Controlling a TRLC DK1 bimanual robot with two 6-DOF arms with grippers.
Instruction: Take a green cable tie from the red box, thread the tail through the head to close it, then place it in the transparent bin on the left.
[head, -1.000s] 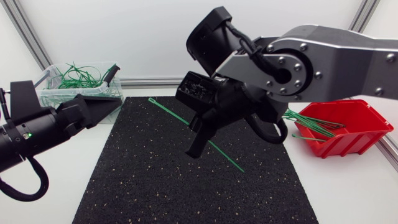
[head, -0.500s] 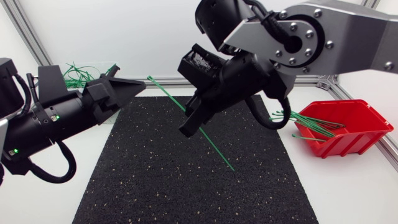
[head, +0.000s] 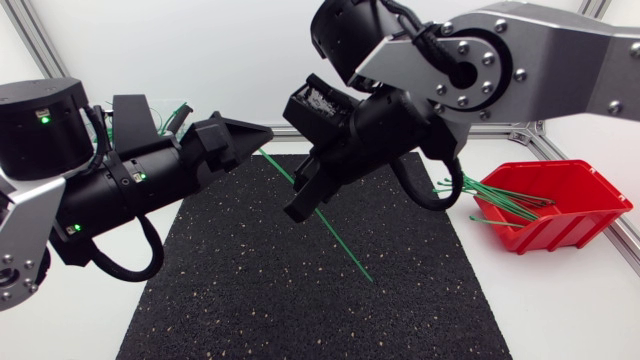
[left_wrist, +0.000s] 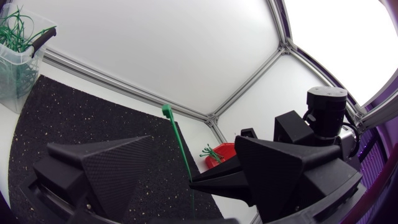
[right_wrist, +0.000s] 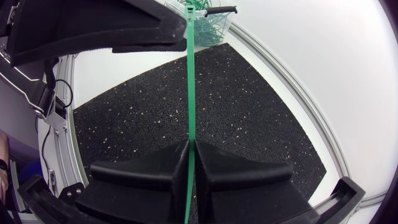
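Cable tie (head: 340, 245) hangs in the air over the black mat (head: 250, 300), outside both the red box (head: 560, 200) and the clear bin (left_wrist: 15, 56). My right arm (head: 520, 70) reaches past the middle, and the right gripper (right_wrist: 189, 144) is clamped on the tie partway along. The tie's long axis slants from its head (left_wrist: 166, 111), up by the left gripper (left_wrist: 171, 162), down to the tail over the mat. The left fingers stand apart with the head end running between them, close to one finger. I judge that end is the left gripper's to take.
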